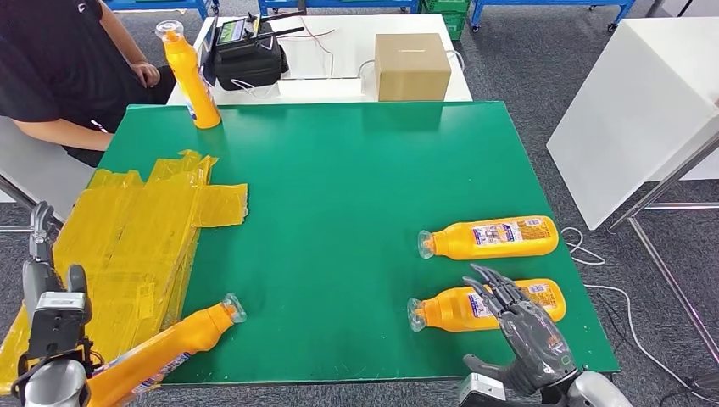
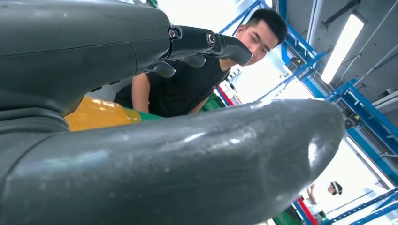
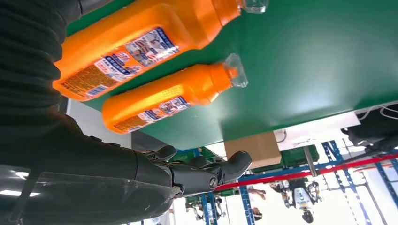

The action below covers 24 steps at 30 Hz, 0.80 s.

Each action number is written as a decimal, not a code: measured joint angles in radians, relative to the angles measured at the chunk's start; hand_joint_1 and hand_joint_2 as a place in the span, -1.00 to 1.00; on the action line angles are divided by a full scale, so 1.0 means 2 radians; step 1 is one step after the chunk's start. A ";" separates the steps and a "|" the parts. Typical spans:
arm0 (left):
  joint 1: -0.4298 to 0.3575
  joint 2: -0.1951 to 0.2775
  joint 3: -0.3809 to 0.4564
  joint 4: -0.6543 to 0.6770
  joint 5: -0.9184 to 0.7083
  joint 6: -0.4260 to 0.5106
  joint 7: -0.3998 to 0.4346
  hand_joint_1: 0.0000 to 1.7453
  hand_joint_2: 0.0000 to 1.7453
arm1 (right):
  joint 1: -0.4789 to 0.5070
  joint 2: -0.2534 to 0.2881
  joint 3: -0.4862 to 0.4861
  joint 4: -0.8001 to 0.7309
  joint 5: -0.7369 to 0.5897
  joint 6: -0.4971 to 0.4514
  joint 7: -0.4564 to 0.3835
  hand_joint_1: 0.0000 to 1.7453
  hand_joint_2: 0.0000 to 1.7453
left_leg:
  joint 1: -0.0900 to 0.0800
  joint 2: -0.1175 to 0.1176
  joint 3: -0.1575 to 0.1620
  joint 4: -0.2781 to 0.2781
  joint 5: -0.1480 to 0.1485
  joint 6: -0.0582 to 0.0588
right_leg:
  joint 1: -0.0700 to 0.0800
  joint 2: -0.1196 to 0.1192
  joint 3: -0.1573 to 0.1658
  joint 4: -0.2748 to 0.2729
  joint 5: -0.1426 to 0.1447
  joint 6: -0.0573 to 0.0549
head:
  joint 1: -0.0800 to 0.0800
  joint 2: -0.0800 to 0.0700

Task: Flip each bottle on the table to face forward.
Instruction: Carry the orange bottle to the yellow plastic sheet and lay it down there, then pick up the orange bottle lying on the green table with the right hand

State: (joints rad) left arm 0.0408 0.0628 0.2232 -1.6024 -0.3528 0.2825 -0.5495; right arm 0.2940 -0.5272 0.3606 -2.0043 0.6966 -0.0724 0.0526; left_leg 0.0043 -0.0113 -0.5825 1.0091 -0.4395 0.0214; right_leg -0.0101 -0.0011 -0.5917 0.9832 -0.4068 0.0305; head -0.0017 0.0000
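Observation:
Two orange bottles lie on their sides at the right of the green table (image 1: 339, 170), caps pointing left and labels up: the far bottle (image 1: 492, 237) (image 3: 164, 101) and the near bottle (image 1: 458, 309) (image 3: 136, 47). My right hand (image 1: 524, 329) (image 3: 187, 176) hovers over the near bottle's base end with its fingers spread, holding nothing. A third bottle (image 1: 169, 346) lies slanted at the front left edge, its base beside my left hand (image 1: 51, 297) (image 2: 117, 154), whose fingers (image 2: 206, 42) point up and apart. A fourth bottle (image 1: 188, 76) stands upright at the far left corner.
A cardboard box wrapped in yellow tape covers the table's left side. Behind the table a white desk carries a cardboard box (image 1: 411, 66) and a black bag (image 1: 248, 58). A person in black (image 1: 59, 68) sits at the far left. A white panel (image 1: 636, 110) stands at the right.

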 joint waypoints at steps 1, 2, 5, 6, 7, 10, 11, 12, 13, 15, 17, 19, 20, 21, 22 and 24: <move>0.001 -0.001 0.001 -0.001 0.003 -0.002 0.000 -1.00 -1.00 | 0.002 -0.003 0.000 -0.001 0.001 -0.001 0.002 -1.00 1.00 | 0.000 0.000 0.000 0.000 0.000 0.000 | 0.000 0.000 0.000 0.000 0.000 0.000 | 0.000 0.000; 0.002 -0.002 0.001 -0.002 0.005 -0.003 -0.001 -1.00 -1.00 | 0.003 -0.005 0.000 -0.001 0.001 -0.002 0.003 -1.00 1.00 | 0.000 0.000 0.000 0.000 0.000 0.000 | 0.000 0.000 0.000 0.000 0.000 0.000 | 0.000 0.000; 0.004 -0.004 0.002 -0.005 0.010 -0.007 -0.002 -1.00 -1.00 | 0.005 -0.013 0.000 -0.002 0.003 -0.003 0.007 -1.00 1.00 | 0.000 0.001 0.000 0.000 0.000 0.000 | 0.000 0.000 0.000 0.000 0.000 0.000 | 0.000 0.000; 0.004 -0.005 0.002 -0.006 0.015 -0.010 -0.003 -1.00 -1.00 | 0.006 -0.015 0.000 -0.003 0.005 -0.004 0.009 -1.00 1.00 | 0.000 0.000 0.000 0.000 0.000 0.000 | 0.000 0.000 0.000 0.000 0.000 0.000 | 0.000 0.000; 0.005 -0.006 0.002 -0.007 0.021 -0.013 -0.004 -1.00 -1.00 | 0.008 -0.018 0.000 -0.004 0.007 -0.006 0.013 -1.00 1.00 | 0.000 0.000 0.000 0.000 0.000 0.000 | 0.000 0.000 0.000 0.000 0.000 0.000 | 0.000 0.000; 0.009 -0.008 0.003 -0.015 0.034 -0.024 -0.008 -1.00 -1.00 | 0.015 -0.029 -0.006 -0.008 0.017 -0.012 0.031 -1.00 1.00 | 0.000 0.001 0.000 0.000 0.000 0.000 | 0.000 0.000 0.000 0.000 0.000 0.000 | 0.000 0.000; 0.010 -0.009 0.004 -0.019 0.037 -0.027 -0.009 -1.00 -1.00 | 0.018 -0.033 -0.010 -0.009 0.021 -0.012 0.036 -1.00 1.00 | 0.000 0.001 0.000 0.000 0.000 0.000 | 0.000 0.000 0.000 0.000 0.000 0.000 | 0.000 0.000; 0.011 -0.010 0.005 -0.023 0.038 -0.029 -0.009 -1.00 -1.00 | 0.019 -0.037 -0.015 -0.009 0.023 -0.010 0.039 -1.00 1.00 | 0.000 0.001 0.000 0.000 0.000 0.000 | 0.000 0.000 0.000 0.000 0.000 0.000 | 0.000 0.000; 0.012 -0.011 0.005 -0.026 0.040 -0.030 -0.010 -1.00 -1.00 | 0.020 -0.042 -0.021 -0.010 0.026 -0.005 0.042 -1.00 1.00 | 0.000 0.001 0.000 0.000 0.000 0.000 | 0.000 0.000 0.000 0.000 0.000 0.000 | 0.000 0.000; 0.012 -0.012 0.005 -0.031 0.043 -0.034 -0.010 -1.00 -1.00 | 0.021 -0.050 -0.034 -0.010 0.030 0.010 0.045 -1.00 1.00 | 0.000 0.001 0.000 0.000 0.000 0.000 | 0.000 0.000 0.000 0.000 0.000 0.000 | 0.000 0.000; 0.012 -0.014 0.005 -0.033 0.045 -0.037 -0.010 -1.00 -1.00 | 0.019 -0.060 -0.048 -0.010 0.033 0.029 0.046 -1.00 1.00 | 0.000 0.001 0.000 0.000 0.000 0.000 | 0.000 0.000 0.000 0.000 0.000 0.000 | 0.000 0.000; 0.012 -0.014 0.005 -0.034 0.046 -0.039 -0.010 -1.00 -1.00 | 0.016 -0.070 -0.065 -0.009 0.035 0.050 0.047 -1.00 1.00 | 0.000 0.001 0.000 0.000 0.000 0.000 | 0.000 0.000 0.000 0.000 0.000 0.000 | 0.000 0.000; 0.012 -0.014 0.005 -0.034 0.046 -0.040 -0.010 -1.00 -1.00 | 0.014 -0.075 -0.073 -0.008 0.035 0.059 0.047 -1.00 1.00 | 0.000 0.001 0.000 0.000 0.000 0.000 | 0.000 0.000 0.000 0.000 0.000 0.000 | 0.000 0.000; 0.011 -0.014 0.005 -0.034 0.047 -0.041 -0.011 -1.00 -1.00 | 0.012 -0.079 -0.081 -0.007 0.034 0.068 0.047 -1.00 1.00 | 0.000 0.001 0.000 0.000 0.000 0.000 | 0.000 0.001 0.000 0.000 0.000 0.000 | 0.000 0.000; 0.011 -0.015 0.005 -0.034 0.048 -0.043 -0.011 -1.00 -1.00 | 0.010 -0.083 -0.088 -0.007 0.033 0.075 0.047 -1.00 1.00 | 0.000 0.001 0.000 0.000 0.000 0.000 | 0.000 0.001 0.000 0.000 0.000 0.000 | 0.000 0.000; 0.011 -0.015 0.005 -0.035 0.049 -0.044 -0.012 -1.00 -1.00 | 0.006 -0.090 -0.098 -0.005 0.031 0.085 0.046 -1.00 1.00 | 0.000 0.001 0.000 0.000 0.000 0.000 | 0.000 0.001 0.000 0.000 0.000 0.000 | 0.000 0.000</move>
State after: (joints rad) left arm 0.0628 0.0321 0.2331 -1.6718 -0.2550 0.1938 -0.5726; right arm 0.3070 -0.7077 0.1641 -2.0141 0.7592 0.0973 0.1436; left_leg 0.0039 -0.0094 -0.5820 1.0095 -0.4398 0.0218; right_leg -0.0106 0.0002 -0.5919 0.9830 -0.4064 0.0308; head -0.0019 0.0000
